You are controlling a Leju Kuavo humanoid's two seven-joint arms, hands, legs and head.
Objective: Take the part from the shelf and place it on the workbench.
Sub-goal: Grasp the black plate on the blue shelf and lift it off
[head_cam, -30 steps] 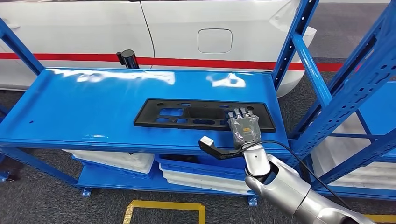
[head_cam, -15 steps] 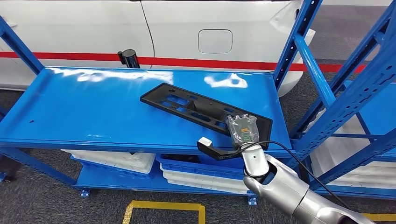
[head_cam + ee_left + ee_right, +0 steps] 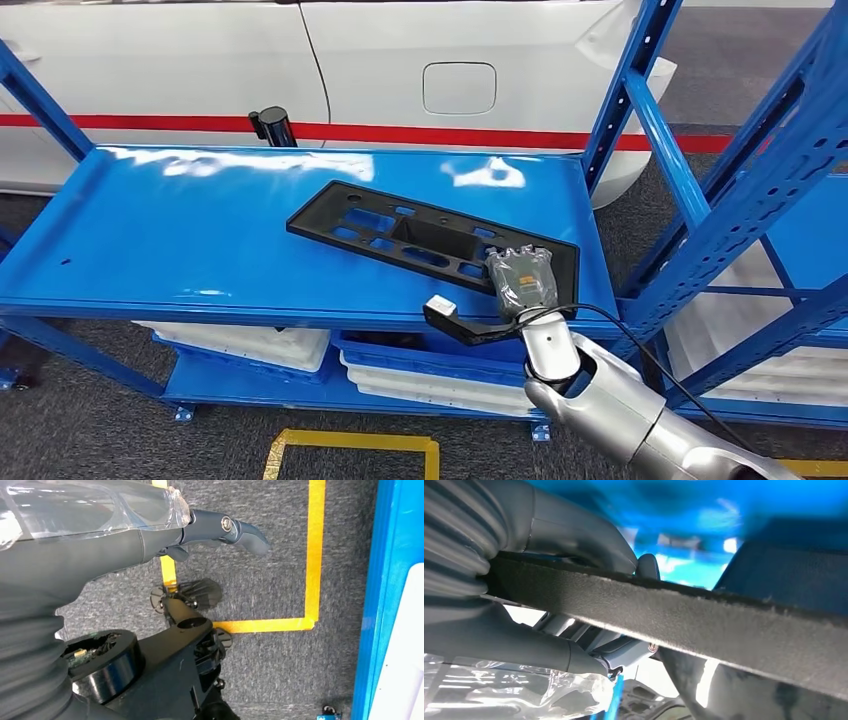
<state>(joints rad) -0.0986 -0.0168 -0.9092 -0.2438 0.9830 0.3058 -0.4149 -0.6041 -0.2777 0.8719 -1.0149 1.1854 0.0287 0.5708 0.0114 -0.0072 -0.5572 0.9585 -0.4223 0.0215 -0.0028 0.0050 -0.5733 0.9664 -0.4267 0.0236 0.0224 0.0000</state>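
One end of the black part (image 3: 430,238) has swung across the blue shelf (image 3: 200,240); the right hand (image 3: 522,278) grips its near corner, so lifting out can follow.

The left hand (image 3: 100,535) hangs released.

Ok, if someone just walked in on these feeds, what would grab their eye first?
The black part lying askew on the bright blue shelf, with the right hand gripping its near end at the shelf's front edge. Behind the shelf, a white car and a red barrier belt.
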